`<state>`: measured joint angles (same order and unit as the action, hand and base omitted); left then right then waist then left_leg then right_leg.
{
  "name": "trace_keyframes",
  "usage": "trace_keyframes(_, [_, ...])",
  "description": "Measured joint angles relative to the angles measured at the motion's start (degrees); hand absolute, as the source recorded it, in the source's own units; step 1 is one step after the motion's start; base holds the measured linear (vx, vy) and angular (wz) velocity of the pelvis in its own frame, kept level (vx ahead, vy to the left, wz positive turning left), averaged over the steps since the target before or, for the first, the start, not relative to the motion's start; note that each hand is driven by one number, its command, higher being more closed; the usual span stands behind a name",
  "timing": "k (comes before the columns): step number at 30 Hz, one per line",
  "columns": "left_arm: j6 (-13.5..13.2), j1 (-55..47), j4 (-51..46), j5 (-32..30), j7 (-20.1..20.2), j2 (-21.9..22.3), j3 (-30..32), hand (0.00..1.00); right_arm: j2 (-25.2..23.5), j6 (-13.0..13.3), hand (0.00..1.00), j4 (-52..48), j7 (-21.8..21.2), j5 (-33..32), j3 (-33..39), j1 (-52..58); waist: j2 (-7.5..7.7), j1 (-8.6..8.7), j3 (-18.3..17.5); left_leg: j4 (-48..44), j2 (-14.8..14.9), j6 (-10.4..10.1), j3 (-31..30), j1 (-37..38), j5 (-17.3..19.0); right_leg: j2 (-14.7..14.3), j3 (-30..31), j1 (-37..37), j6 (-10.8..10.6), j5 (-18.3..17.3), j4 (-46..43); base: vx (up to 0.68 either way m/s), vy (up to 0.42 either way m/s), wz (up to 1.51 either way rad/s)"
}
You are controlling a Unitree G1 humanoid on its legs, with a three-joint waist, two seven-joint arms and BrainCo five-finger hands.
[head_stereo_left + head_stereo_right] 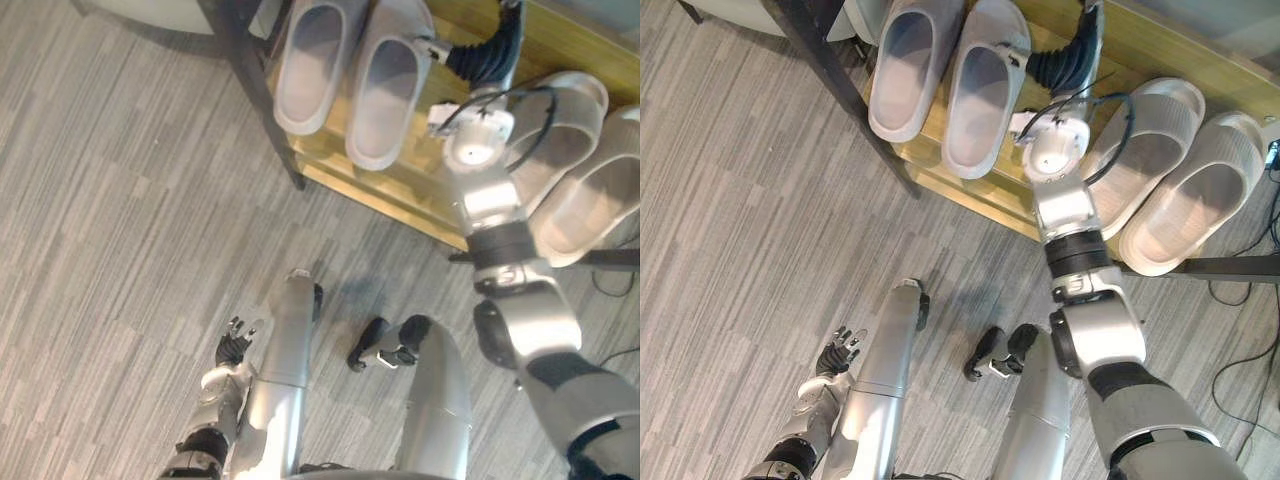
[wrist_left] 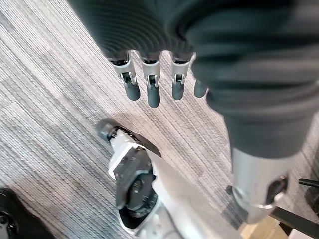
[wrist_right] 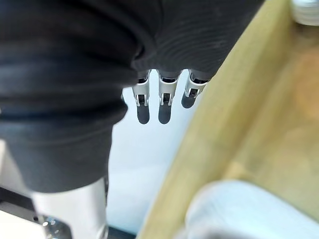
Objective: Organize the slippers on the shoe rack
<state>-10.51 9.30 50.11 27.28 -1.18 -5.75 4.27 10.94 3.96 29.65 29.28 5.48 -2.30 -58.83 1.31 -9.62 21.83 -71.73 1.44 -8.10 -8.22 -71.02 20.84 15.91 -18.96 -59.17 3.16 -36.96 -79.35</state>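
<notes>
Left eye view: a left pair of slippers [image 1: 388,95] and a right pair [image 1: 590,205] are set side by side on the wooden shelf [image 1: 400,185], so tidying is judged nearly finished; the right hand [image 1: 497,50] is reached between them, and the left hand [image 1: 233,345] is hung low over the carpet [image 1: 120,200], clear of the work. Left wrist view: its fingers [image 2: 153,89] are held straight, slightly spread, empty. Right wrist view: the fingers [image 3: 165,107] are held straight, close together, grasping nothing, beyond the shelf edge.

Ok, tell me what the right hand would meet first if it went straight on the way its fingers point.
Probably the pale surface beyond the edge of the wooden shelf: the right hand aims its straight fingers at it with nothing between, though depth is unclear.
</notes>
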Motion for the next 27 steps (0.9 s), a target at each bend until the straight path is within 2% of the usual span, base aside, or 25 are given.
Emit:
trace_keyframes(4, [0.2, 1.31, -0.05, -0.02, 0.02, 0.64, 1.51, 0.0, -4.53, 0.23, 0.0, 0.02, -2.09, -4.53, 1.12, 4.45, -0.03, 0.24, 0.6, 0.5, -0.01, -0.01, 0.08, 1.22, -0.01, -0.06, 0.04, 1.08, -0.04, 0.03, 0.41, 0.0, 0.0, 0.0])
trace_keyframes(7, [0.18, 1.41, -0.24, 0.0, 0.02, 0.72, 1.61, 0.0, -5.51, 0.26, 0.0, 0.02, -2.56, -5.67, 2.35, 5.19, -0.03, 0.25, 0.6, 0.67, 0.04, -0.01, 0.11, 1.37, -0.01, -0.11, 0.04, 1.2, -0.11, 0.07, 0.61, 0.0, 0.0, 0.0])
trace_keyframes(13, [1.17, 2.05, 0.1, 0.32, -0.07, 1.12, 3.25, 0.0, -7.87, 2.28, 0.0, 0.62, -4.24, -13.4, 4.39, 5.75, -0.03, 0.36, 0.6, 1.2, 0.07, -0.02, 0.06, 1.36, -0.02, -0.29, -0.09, 1.22, 0.01, 0.22, 1.22, 0.0, 0.0, 0.0])
trace_keyframes(14, [1.26, 2.32, 0.15, 0.34, -0.27, 1.23, 3.49, 0.0, -8.42, 3.39, 0.0, 0.63, -4.58, -15.54, 4.4, 6.12, -0.03, 0.36, 0.6, 1.43, 0.13, -0.07, -0.02, 1.37, -0.04, -0.47, -0.17, 1.24, -0.03, 0.3, 1.52, 0.0, 0.0, 0.0])
trace_keyframes(19, [1.31, 3.76, 0.74, 0.14, -1.05, 1.56, 4.32, 0.0, -8.58, 6.15, 0.0, 2.28, -8.42, -21.65, 4.34, 6.07, -0.07, 0.35, 0.63, 1.67, 0.3, -0.07, -0.14, 1.84, -0.04, -0.68, -0.34, 1.84, -0.08, 0.33, 1.82, 0.0, 0.0, 0.0])
trace_keyframes(23, [1.26, 4.21, 1.17, -0.18, -1.04, 2.13, 5.91, 0.0, -8.57, 6.89, 0.0, 3.9, -11.16, -24.29, 3.57, 6.03, -0.08, 0.31, 0.63, 2.46, 0.25, -0.42, -0.32, 2.5, -0.25, -0.68, -0.7, 2.51, -0.44, 0.15, 2.5, -0.01, -0.001, 0.02])
trace_keyframes(27, [1.26, 4.24, 1.21, -0.28, -1.04, 2.14, 5.91, 0.0, -8.65, 7.96, 0.0, 5.06, -12.15, -25.9, 1.58, 5.65, -0.08, 0.29, 0.63, 2.61, 0.2, -0.45, -0.53, 2.54, -0.34, -0.68, -1.02, 2.74, 0.0, 0.37, 2.66, 0.0, 0.001, 0.01])
